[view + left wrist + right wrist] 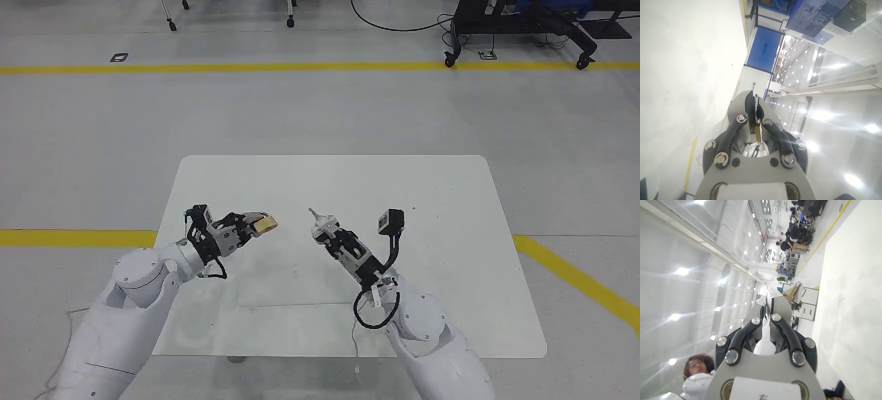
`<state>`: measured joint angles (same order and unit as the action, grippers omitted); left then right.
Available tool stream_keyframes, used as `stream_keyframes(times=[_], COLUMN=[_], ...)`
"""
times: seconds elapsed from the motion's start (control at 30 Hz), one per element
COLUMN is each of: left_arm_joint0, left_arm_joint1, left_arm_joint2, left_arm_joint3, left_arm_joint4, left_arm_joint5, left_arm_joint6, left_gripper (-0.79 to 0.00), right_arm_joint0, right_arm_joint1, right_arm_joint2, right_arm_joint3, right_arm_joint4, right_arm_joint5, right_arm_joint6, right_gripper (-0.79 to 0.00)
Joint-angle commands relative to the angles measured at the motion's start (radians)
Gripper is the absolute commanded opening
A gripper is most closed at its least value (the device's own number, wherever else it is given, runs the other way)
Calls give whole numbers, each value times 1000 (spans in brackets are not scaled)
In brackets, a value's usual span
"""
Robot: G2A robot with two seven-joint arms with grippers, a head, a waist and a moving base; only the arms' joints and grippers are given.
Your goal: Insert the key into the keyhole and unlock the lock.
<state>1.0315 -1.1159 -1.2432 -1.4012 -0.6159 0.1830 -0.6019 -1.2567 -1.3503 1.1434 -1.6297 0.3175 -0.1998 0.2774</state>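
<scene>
Overhead camera faces the table [440, 200]; wrist cameras look roomward.

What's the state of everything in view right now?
lock: held off the table, no key in it; locked or unlocked, cannot tell.
key: held up, tip toward the lock, clear gap between them, not inserted.
left gripper: shut on the lock.
right gripper: shut on the key.
</scene>
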Motion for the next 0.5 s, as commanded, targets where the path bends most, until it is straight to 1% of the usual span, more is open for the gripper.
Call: stream_keyframes(times=[0.0,0.13,0.23,0.37,0.47], left_arm_joint0=[-7,-34,-57,-79,-91], left_arm_joint1=[-9,-24,-30,-33,-34], left_arm_joint2=[22,65,86,97,104], left_arm_joint3=[-5,1,11,24,25], left_arm_joint4=[14,19,46,81,122], left_arm_joint5=[-34,-42,-34,-32,-38], left_arm_joint6=[79,134,146,130,125], left_gripper=[-785,-785,-785,-785,-785], right_arm_joint0=[-12,-35,-55,-71,-71], right_arm_joint1=[-4,-10,-18,-29,-33], right_arm_joint2=[9,-2,-38,-81,-91], right_arm_joint3=[3,4,-17,-33,-35], right_arm_joint4=[75,139,169,167,151], right_arm_joint5=[21,94,138,160,163], right_arm_joint6=[-45,-95,-125,-182,-225], right_gripper=[-785,-785,-785,-785,-785])
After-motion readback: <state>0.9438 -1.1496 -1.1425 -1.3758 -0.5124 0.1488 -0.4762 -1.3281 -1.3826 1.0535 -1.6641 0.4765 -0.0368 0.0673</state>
